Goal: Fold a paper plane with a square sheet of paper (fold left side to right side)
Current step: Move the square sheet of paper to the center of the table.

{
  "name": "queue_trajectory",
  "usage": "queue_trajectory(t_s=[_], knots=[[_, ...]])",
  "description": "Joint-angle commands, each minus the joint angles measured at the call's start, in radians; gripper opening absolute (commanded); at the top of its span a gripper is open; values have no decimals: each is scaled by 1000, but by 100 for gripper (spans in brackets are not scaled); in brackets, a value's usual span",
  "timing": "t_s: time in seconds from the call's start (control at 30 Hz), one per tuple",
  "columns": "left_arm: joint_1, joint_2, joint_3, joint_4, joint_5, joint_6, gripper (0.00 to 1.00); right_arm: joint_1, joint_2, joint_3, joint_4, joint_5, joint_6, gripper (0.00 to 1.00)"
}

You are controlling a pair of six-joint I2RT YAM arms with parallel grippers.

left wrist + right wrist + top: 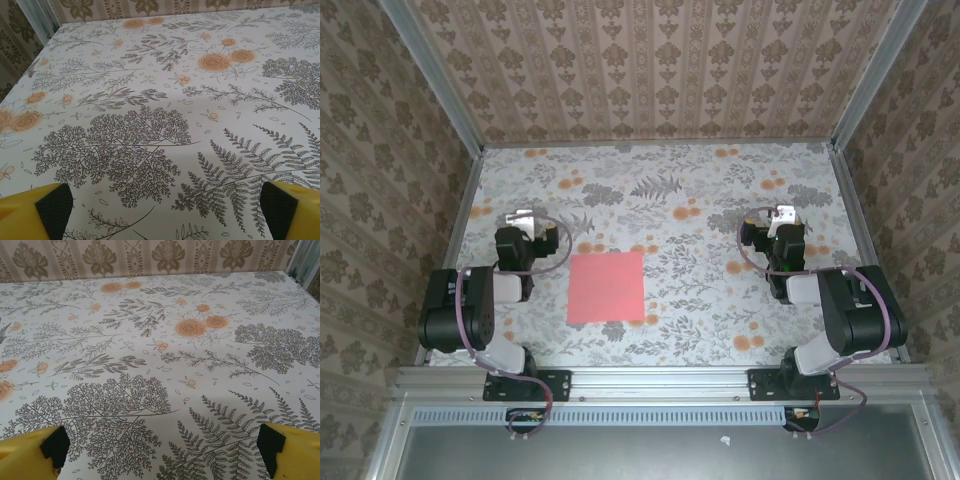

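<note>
The square sheet of paper (606, 287) is salmon-pink and lies flat on the floral tabletop, near the front and between the two arms. I see no crease in it. There is no paper plane. My left gripper (525, 218) hovers left of the sheet and behind its far-left corner, pointing away from it. In the left wrist view this gripper (167, 210) is open, its yellow fingers (52, 207) far apart over bare print. My right gripper (782, 213) is well to the right of the sheet. It too is open (162, 447), fingers (272, 445) spread with nothing between them.
The table (700, 190) carries a grey fern and orange flower print. Wallpapered walls with metal posts close it in on the left, back and right. A metal rail (660, 380) holding both arm bases runs along the near edge.
</note>
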Motion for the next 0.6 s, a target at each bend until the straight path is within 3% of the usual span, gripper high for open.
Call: queue_trajectory(t_s=[0.0,0.57], knots=[[-8,-12,17,-1,-6,23,100,-4,4,21,-6,-4,1,100],[-7,-13,18,-3,-6,20,100,-12,4,24,-14,-19,4,100]])
